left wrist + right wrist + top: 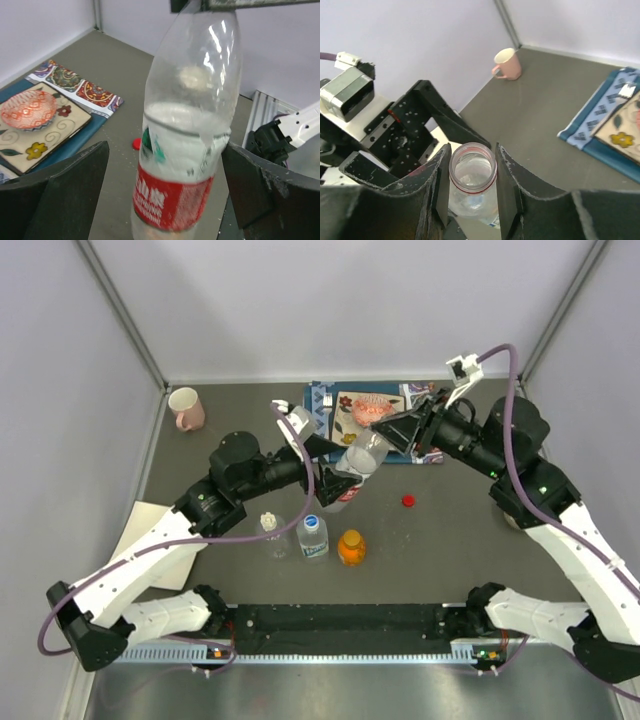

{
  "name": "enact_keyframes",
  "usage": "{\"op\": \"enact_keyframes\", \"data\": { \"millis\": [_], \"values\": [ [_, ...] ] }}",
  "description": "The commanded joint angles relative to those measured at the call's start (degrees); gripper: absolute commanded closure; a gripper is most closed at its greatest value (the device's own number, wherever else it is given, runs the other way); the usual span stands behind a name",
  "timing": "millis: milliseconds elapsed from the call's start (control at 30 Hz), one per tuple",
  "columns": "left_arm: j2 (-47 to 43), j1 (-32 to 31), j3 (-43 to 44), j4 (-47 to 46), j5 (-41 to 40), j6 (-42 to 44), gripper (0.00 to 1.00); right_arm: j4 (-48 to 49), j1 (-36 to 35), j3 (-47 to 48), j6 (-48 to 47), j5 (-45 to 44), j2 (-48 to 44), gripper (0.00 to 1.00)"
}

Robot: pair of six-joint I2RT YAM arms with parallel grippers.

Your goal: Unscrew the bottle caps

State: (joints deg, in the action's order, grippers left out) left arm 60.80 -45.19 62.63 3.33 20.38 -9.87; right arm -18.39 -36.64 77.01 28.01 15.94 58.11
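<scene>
- The red-label bottle (pixel 190 100) is in the middle of the work area, tilted, between the two arms. Its mouth is open and no cap is on it.
- The red cap (pixel 408 501) lies alone on the table (pixel 450 530), a little to the right of this bottle and apart from it.
- The right gripper (pixel 472 170) holds the bottle at the neck. Its fingers (pixel 507 185) press on both sides just under the rim.
- The left gripper (pixel 162 180) is around the lower body of the bottle, but its fingers (pixel 70 185) are spread wide. There is a clear gap on each side, so it holds nothing.
- The base of the bottle is well clear of the table.
- We judge that this bottle is finished: the cap is off, and only the right arm carries the bottle.
- Three bottles stand in a row near the arm bases with their caps still on: the white-capped bottle (pixel 272 535), the blue-capped bottle (pixel 312 535) and the orange bottle (pixel 350 547).
- Next, we think, the right arm should set the open bottle down upright on a free place, away from the row and from the red cap, and only then let go.
- The left arm should draw back without touching the bottle body, then go to one of the three closed bottles and hold it by the body.
</scene>
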Motion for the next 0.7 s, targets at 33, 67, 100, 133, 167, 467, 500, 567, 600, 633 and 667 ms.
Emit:
{"op": "enact_keyframes", "data": {
  "millis": [33, 67, 100, 133, 167, 467, 500, 567, 600, 633, 667],
  "values": [
    [-4.97, -0.07, 3.2, 4.29, -10.16, 3.36, 0.01, -7.7, -0.36, 7.1, -7.26, -16.67, -2.91, 1.0],
    [-5.77, -0.07, 3.2, 5.18, -12.19, 3.63, 0.01, -8.41, -0.36, 6.92, -8.05, -20.91, -3.43, 1.0],
    [-6.82, -0.07, 2.94, 5.98, -13.77, 3.8, 0.01, -9.55, -0.45, 5.7, -9.8, -25.13, -3.7, 1.0],
    [-9.01, -0.07, 1.98, 6.42, -15.27, 3.8, 0.01, -9.73, -0.45, 4.82, -10.6, -33.96, -3.88, 1.0],
    [-10.42, -0.07, 1.27, 6.34, -17.55, 3.72, 0.01, -9.73, -0.45, 3.68, -11.3, -38.75, -4.49, 1.0],
    [-20.63, -0.07, -6.64, 5.02, -22.4, 4.68, 0.01, 9.52, 0.69, -17.15, -22.65, -63.85, -3.27, 1.0],
    [-21.06, -0.07, -7.25, 4.84, -22.32, 4.68, 0.01, 9.52, 1.04, -18.03, -22.39, -64.02, -1.44, 1.0],
    [-21.68, -0.07, -7.87, 4.67, -22.14, 4.68, 0.01, 9.52, 3.23, -19.52, -20.29, -64.9, 0.07, 1.0],
    [-21.94, -0.07, -8.4, 4.58, -21.88, 4.6, 0.01, 10.39, 4.11, -20.4, -19.75, -64.29, 0.42, 1.0],
    [-22.3, -0.07, -8.58, 4.58, -21.79, 4.59, 0.01, 11.09, 5.43, -21.28, -18.88, -62.72, 0.86, 1.0],
    [-22.56, -0.07, -8.75, 4.66, -21.7, 4.59, 0.01, 11.97, 6.75, -22.77, -16.69, -61.83, 0.95, 1.0]
  ]
}}
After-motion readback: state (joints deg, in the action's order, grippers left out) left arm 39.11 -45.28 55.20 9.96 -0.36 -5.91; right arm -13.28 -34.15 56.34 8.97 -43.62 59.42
